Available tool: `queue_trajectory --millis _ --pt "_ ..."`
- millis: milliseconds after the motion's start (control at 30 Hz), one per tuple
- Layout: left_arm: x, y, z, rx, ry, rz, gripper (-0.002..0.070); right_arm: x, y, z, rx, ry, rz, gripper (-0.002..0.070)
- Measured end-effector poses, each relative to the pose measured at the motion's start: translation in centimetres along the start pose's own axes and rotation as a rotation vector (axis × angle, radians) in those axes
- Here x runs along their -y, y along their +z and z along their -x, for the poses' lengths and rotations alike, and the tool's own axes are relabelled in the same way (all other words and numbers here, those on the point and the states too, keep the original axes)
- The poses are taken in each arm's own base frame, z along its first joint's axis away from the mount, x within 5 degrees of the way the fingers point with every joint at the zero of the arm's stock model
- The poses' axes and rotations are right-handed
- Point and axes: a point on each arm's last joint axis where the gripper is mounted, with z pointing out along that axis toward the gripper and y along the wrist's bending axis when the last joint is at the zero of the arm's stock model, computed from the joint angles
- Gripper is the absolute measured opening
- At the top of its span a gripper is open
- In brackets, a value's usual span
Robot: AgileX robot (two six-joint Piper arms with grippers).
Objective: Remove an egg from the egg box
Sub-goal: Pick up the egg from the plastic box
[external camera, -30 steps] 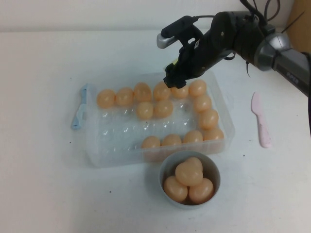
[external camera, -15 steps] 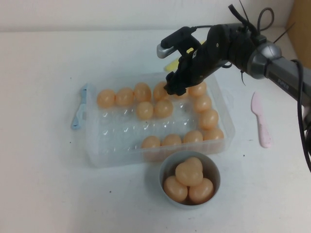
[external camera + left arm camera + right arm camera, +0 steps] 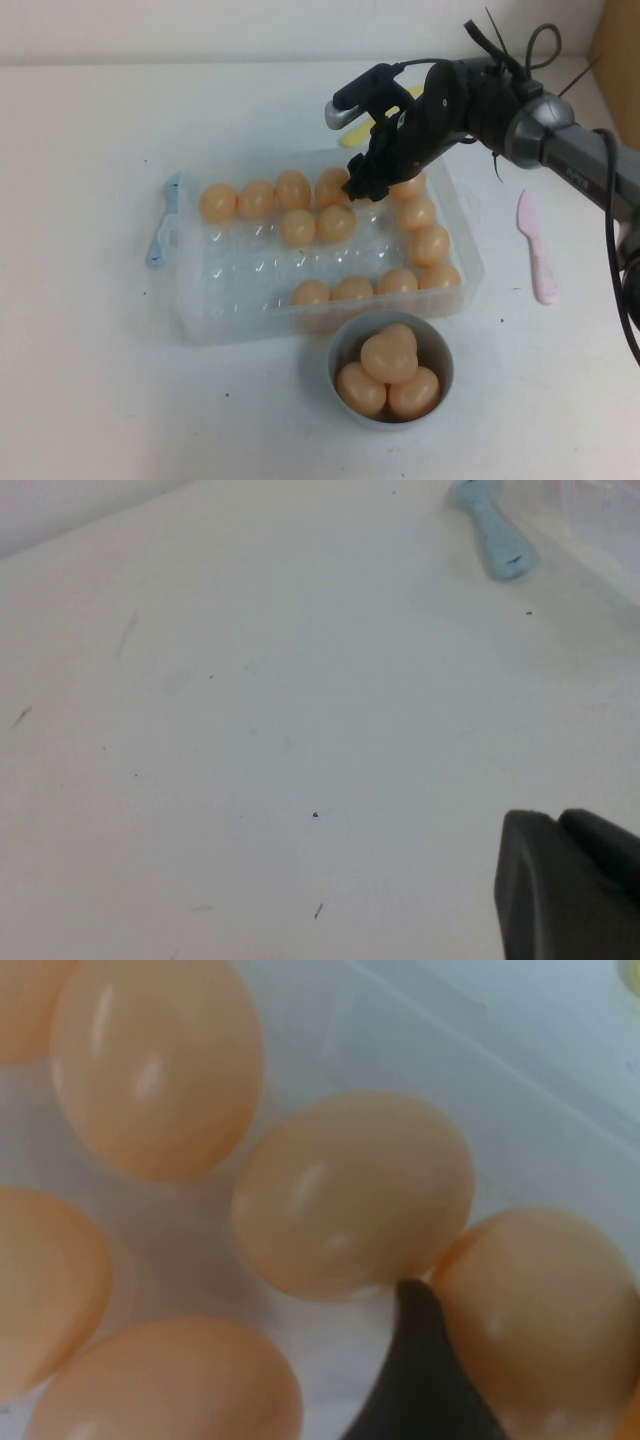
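A small round grey-blue bowl (image 3: 343,352) sits on the white tabletop (image 3: 90,380), just in front of the clear tray's near wall, and holds four peach-orange eggs (one riding on top of the others). A pale pink plastic spatula (image 3: 536,247) lies flat well off to the right. A yellow object (image 3: 353,137) shows partly behind the tray.

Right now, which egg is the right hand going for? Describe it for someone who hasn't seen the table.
Find the egg box. Along its far row, the egg lies second from the right end. It alone sits under the right hand, whose dark fingertip wedges beside it.
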Motion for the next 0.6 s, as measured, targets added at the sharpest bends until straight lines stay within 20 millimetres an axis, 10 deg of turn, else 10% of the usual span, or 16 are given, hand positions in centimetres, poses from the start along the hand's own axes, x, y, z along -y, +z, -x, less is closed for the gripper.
queue_trajectory --millis 400,600 --pt "0.0 0.0 0.0 0.000 0.000 0.000 -0.0003 0.0 -0.5 0.3 -0.013 0.046 0.008 0.0352" --pt "0.0 0.0 0.0 0.000 0.002 0.001 -0.0003 -0.2 -4.1 1.8 -0.063 0.049 0.037 0.0352"
